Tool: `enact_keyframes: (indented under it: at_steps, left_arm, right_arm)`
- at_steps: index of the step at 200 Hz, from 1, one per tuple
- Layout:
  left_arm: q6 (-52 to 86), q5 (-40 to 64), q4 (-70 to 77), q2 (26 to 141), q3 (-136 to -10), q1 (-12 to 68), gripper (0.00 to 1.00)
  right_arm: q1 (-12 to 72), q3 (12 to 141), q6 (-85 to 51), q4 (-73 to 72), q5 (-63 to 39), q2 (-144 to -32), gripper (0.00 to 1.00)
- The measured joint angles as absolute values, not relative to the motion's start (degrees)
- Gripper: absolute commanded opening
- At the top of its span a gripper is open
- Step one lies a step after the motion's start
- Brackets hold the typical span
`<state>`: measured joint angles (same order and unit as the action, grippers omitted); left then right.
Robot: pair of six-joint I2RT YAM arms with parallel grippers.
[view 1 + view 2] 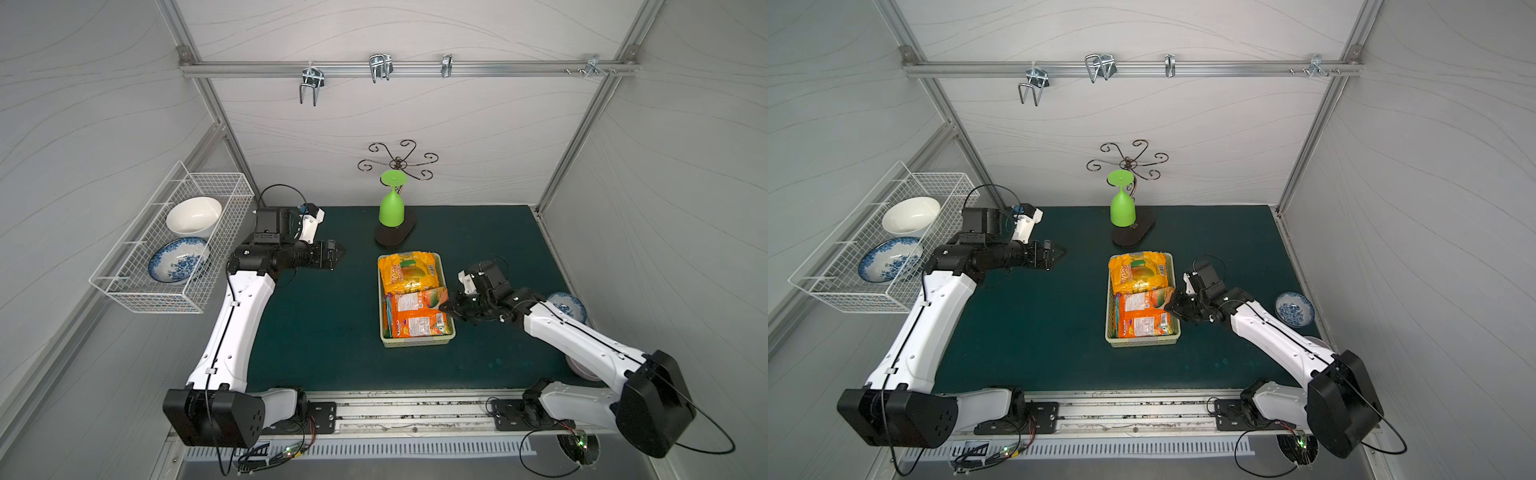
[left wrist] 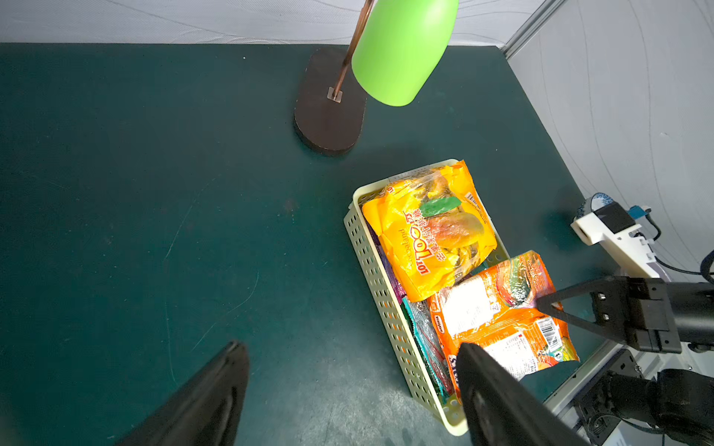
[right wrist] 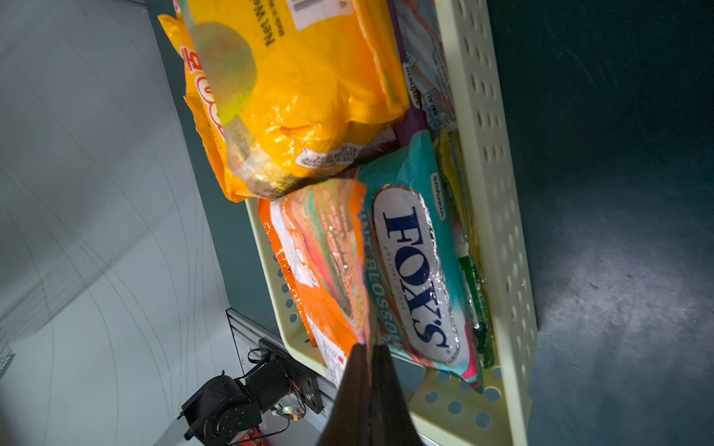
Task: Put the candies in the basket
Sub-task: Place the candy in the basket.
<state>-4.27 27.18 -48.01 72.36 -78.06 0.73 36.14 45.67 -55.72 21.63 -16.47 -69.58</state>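
The pale yellow-green basket [image 1: 417,343] [image 1: 1142,341] stands mid-mat, filled with candies. A yellow bag [image 1: 409,272] [image 2: 429,231] lies at its far end. An orange bag [image 1: 419,318] [image 2: 498,320] [image 3: 309,262] lies tilted over the near end, one edge raised above the right rim. My right gripper [image 1: 444,308] [image 2: 541,303] [image 3: 369,351] is shut on that edge. Under it lie a teal FOX'S bag [image 3: 413,270] and other bags, mostly hidden. My left gripper [image 1: 337,254] [image 2: 349,347] hovers open and empty over the bare mat, left of the basket.
A green goblet [image 1: 390,208] hangs upside down on a dark-based stand [image 1: 395,235] behind the basket. A white wire rack [image 1: 124,291] on the left wall holds two bowls. A blue-patterned bowl [image 1: 567,305] sits at the mat's right edge, behind my right arm.
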Motion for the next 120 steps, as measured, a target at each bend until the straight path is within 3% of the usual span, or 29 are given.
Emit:
enact_keyframes:
  at_steps: [45,67,120]
  left_arm:
    - [-4.3,26.6,-47.5,72.2,-77.4,0.7,0.92]
    - [-4.4,25.8,-47.2,72.2,-76.8,0.7,0.98]
    - [-4.0,18.6,-42.8,71.3,-71.0,0.7,0.98]
  right_arm:
    - [36.6,45.6,-57.2,19.4,-17.4,-74.5,0.02]
    - [37.3,47.0,-56.9,19.4,-17.7,-77.5,0.12]
    - [37.6,48.8,-54.7,20.2,-17.1,-77.2,0.35]
